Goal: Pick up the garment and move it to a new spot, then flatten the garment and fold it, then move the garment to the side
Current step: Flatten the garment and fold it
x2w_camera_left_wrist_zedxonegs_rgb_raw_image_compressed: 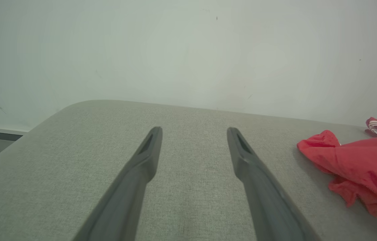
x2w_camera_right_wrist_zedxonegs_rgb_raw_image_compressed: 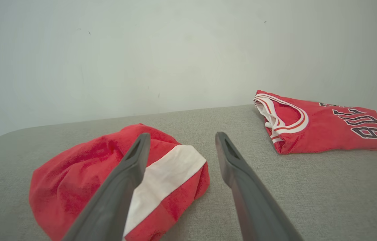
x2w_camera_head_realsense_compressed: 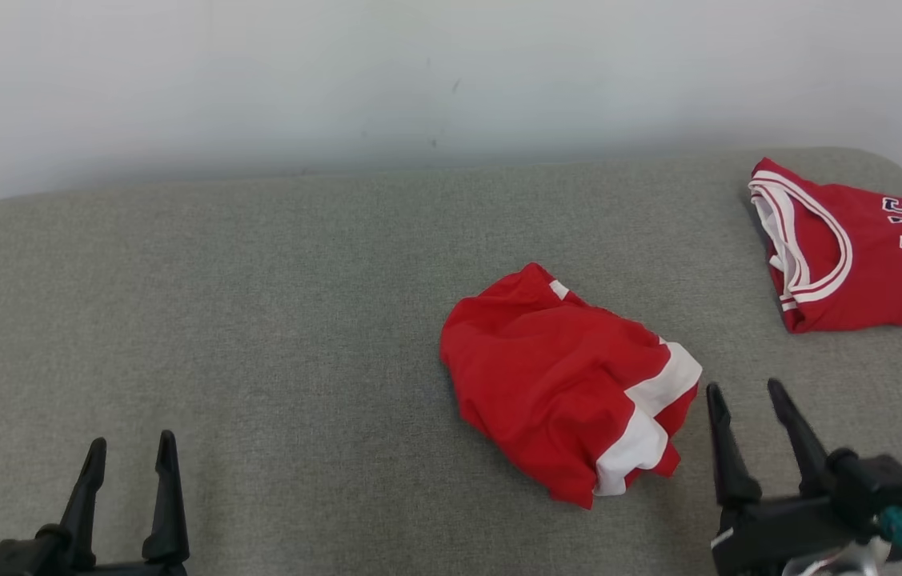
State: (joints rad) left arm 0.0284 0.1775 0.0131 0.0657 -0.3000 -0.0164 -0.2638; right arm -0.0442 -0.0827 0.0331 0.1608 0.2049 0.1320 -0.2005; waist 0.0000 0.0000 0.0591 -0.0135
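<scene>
Crumpled red garment point(x2w_camera_head_realsense_compressed: 555, 376) lay right of centre in the head view, on the grey surface point(x2w_camera_head_realsense_compressed: 218, 304). Left gripper point(x2w_camera_head_realsense_compressed: 133, 438), lower left, and right gripper point(x2w_camera_head_realsense_compressed: 743, 386), lower right, both stood released, fingers apart.

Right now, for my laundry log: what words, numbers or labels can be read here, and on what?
"BULLS": dark, white-edged letters on the folded red jersey, partly cut by the head view's edge.
On the crumpled red garment: no text readable; its small white patch is too small to tell.
</scene>
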